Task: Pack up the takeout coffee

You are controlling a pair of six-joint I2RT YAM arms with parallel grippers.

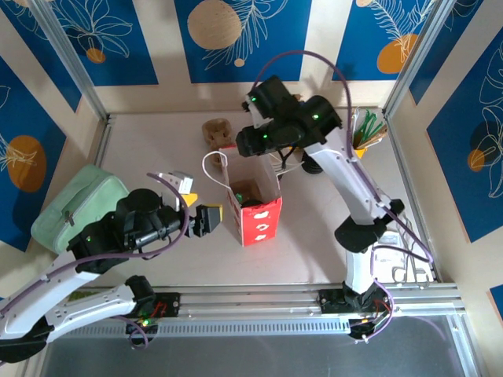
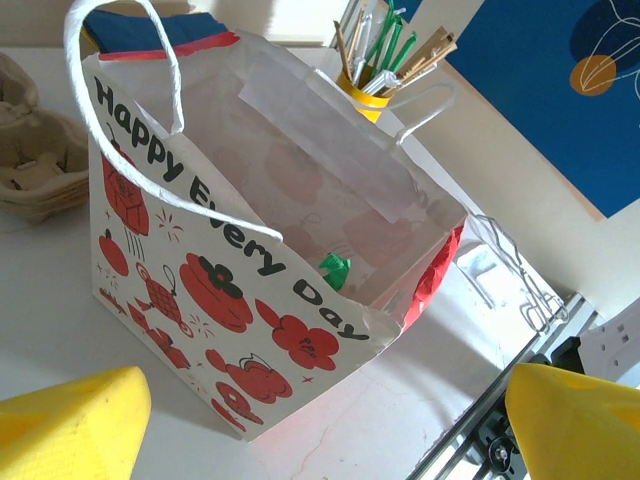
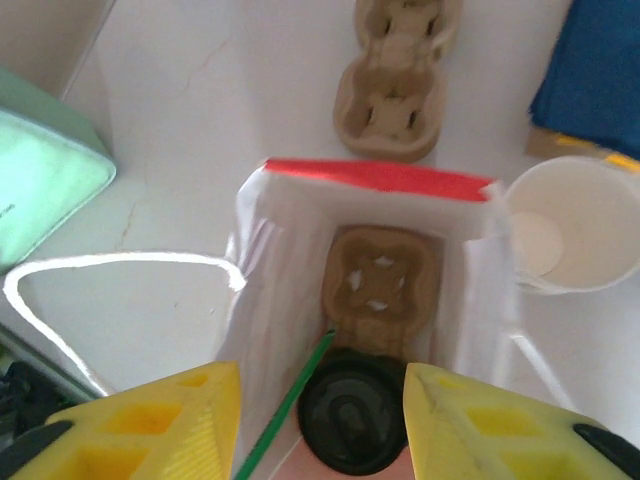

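The takeout coffee stands inside the red and white paper bag, capped with a black lid. It sits in the near slot of a brown cardboard carrier, and a green stirrer leans beside it. My right gripper hangs over the bag's mouth, open, its yellow fingers on either side of the lid and above it. My left gripper is open above the table beside the bag, holding nothing. From above, the left gripper sits just left of the bag.
An open white paper cup stands right of the bag. Spare cardboard carriers lie behind it. A yellow cup of stirrers is at the back right. A green pouch lies at the left, a wire rack near the front rail.
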